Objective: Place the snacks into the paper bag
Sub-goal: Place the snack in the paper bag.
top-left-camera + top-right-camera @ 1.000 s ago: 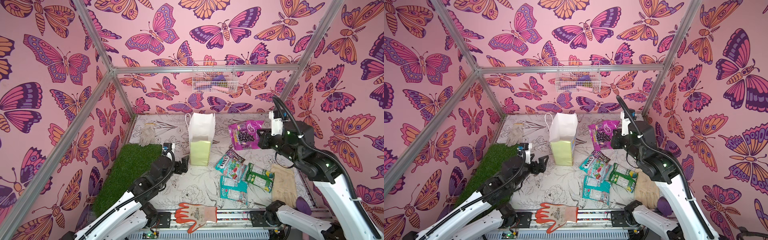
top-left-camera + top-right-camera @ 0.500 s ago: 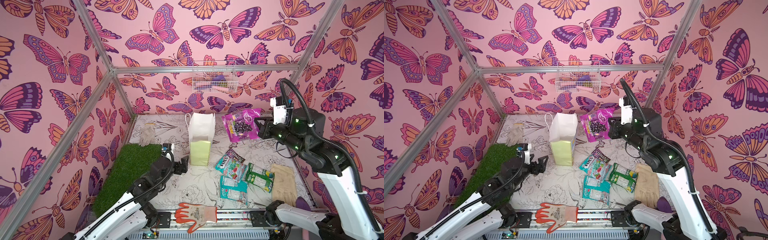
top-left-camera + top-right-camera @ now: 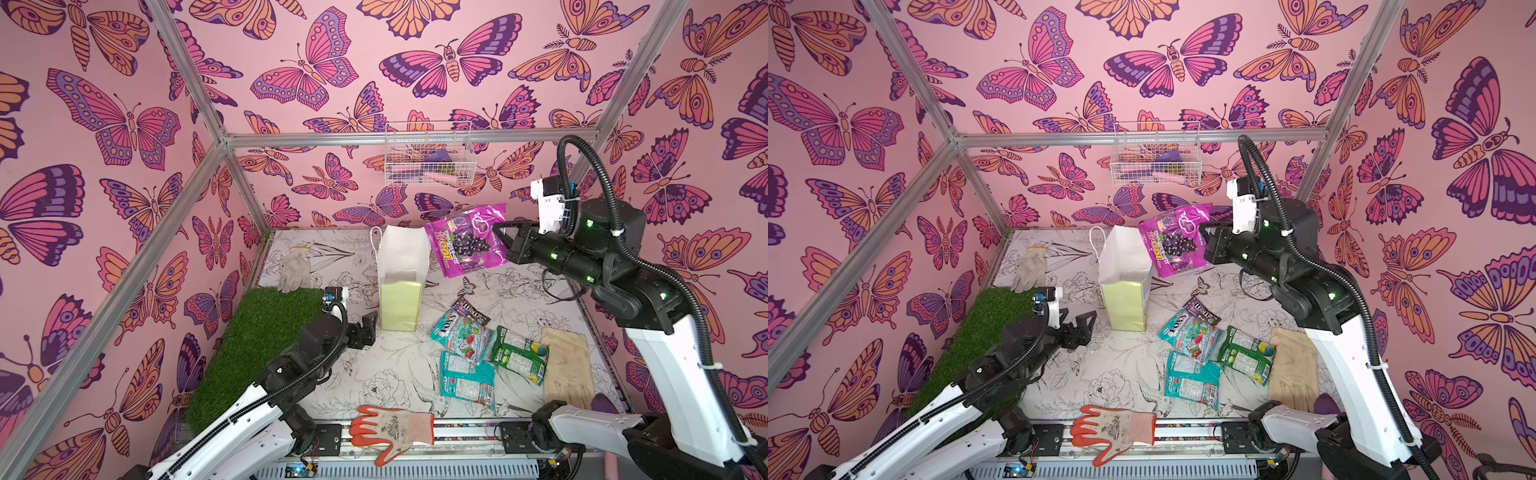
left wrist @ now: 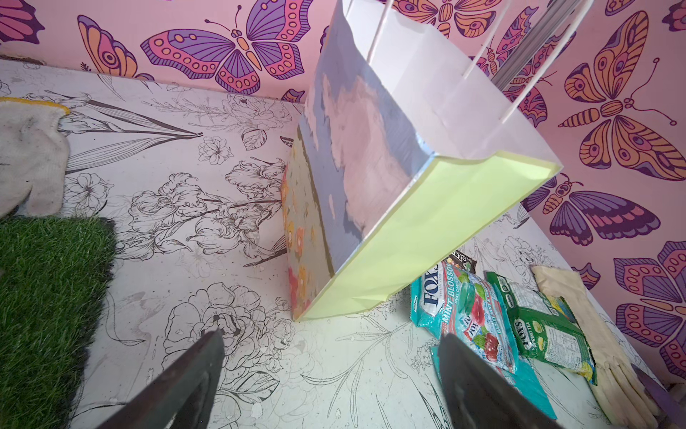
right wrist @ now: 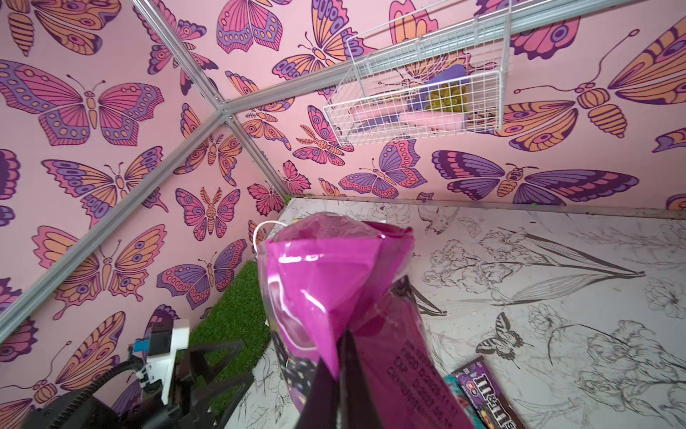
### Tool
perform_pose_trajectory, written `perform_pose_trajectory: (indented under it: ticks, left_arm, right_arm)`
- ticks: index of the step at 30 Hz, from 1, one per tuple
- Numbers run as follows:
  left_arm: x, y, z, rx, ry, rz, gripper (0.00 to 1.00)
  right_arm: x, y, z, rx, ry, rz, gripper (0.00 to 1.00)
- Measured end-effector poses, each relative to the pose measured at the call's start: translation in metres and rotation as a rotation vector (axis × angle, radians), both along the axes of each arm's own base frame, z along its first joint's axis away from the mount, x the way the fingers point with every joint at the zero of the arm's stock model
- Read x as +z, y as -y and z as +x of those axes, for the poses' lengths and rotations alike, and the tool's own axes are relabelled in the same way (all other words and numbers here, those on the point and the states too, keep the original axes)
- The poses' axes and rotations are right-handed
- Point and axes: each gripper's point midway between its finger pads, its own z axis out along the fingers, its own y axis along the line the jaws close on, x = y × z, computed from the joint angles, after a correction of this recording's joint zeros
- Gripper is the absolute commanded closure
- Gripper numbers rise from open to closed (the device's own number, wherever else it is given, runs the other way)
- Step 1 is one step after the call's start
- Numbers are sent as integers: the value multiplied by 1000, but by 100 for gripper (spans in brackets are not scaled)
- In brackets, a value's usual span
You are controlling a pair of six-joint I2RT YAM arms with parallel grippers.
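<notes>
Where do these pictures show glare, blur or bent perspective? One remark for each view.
Right wrist view: white glare streaks on the glossy grape bag; the right gripper at the lens is dark and soft. Left wrist view: left gripper fingers blurred, and the paper bag seems to lean, a wide-angle effect. In both top views: even light, sharp, no hard shadows.

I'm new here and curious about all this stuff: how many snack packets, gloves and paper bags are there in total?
Snack packets: 5 (magenta grape bag in the right gripper, teal Fox's bag, second teal bag, green bag, M&M's packet)
Gloves: 3 (orange-and-white glove, white glove, beige glove)
Paper bags: 1
Total: 9
</notes>
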Motion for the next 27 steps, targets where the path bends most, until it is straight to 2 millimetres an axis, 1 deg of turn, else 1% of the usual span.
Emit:
perform_pose_trajectory:
  ticks: [3,9,18,22,27]
  left_arm:
    - [0,0,0,0,0,0,8]
    - [1,-1,-1,0,4,-4,8]
    - [-1,-3,-3,1,6,-7,8]
    - [0,-5,-4,7,10,-8,8]
    - [1,-8,-5,15,16,-9,8]
  right_arm:
    - [4,-7,2,21,-2,27,100]
    - [4,-26,8,62,-20,39,100]
    - [22,-59,6,126,14,41,100]
    - [20,-75,6,140,30,8,100]
    - [15,-95,19,130,44,-41,100]
